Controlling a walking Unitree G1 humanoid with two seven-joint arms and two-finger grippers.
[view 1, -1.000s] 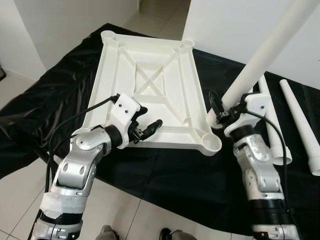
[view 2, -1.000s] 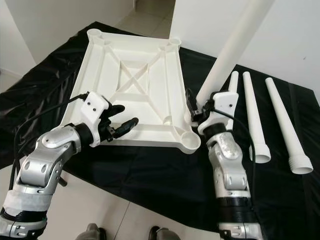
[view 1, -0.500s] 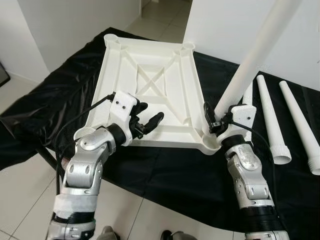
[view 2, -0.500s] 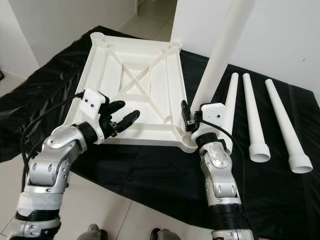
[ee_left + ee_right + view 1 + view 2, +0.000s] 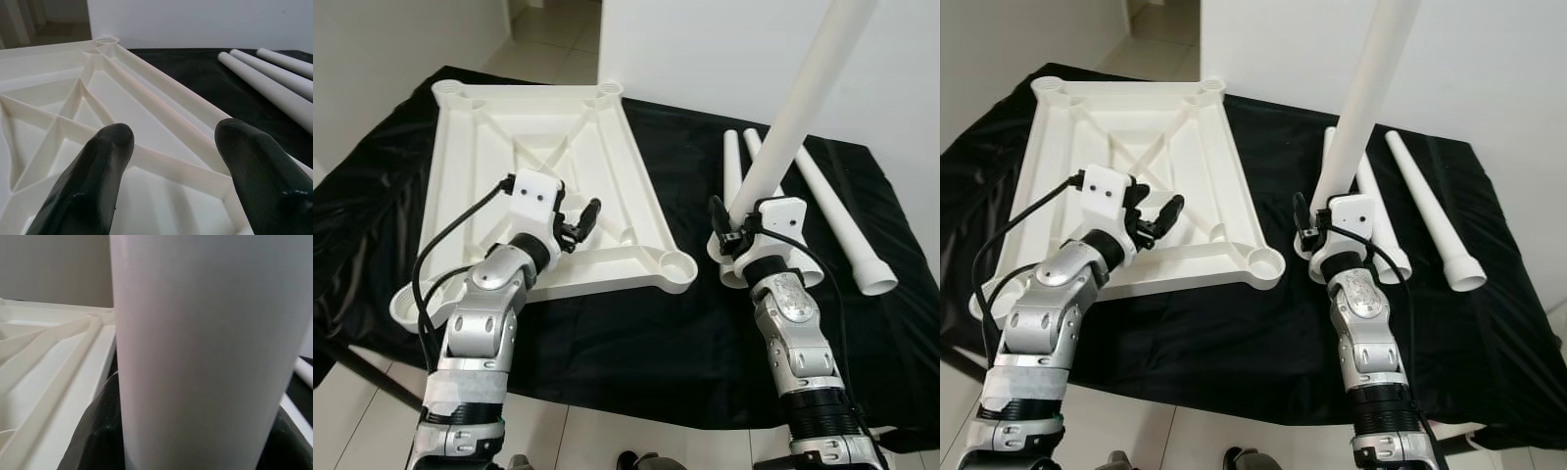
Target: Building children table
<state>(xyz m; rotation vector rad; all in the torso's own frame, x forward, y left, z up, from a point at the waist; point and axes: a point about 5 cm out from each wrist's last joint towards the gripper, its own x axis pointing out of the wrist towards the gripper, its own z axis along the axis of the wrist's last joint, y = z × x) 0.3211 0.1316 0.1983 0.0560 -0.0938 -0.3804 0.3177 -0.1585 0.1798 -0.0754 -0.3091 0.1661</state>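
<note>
Right gripper pinches the upright leg, standing at three o'clock of the overturned table panel. Left gripper, fingers spread, hovers over the panel's ribs. I judge I'm mid-fitting; next I must seat the leg in the corner socket.

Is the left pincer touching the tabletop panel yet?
Apart. The left wrist view shows the left pincer open, both black fingers hovering above the white tabletop panel with ribs visible beneath and between them.

bright, even indoor light; head views sharp, right wrist view blurred close-up.
</note>
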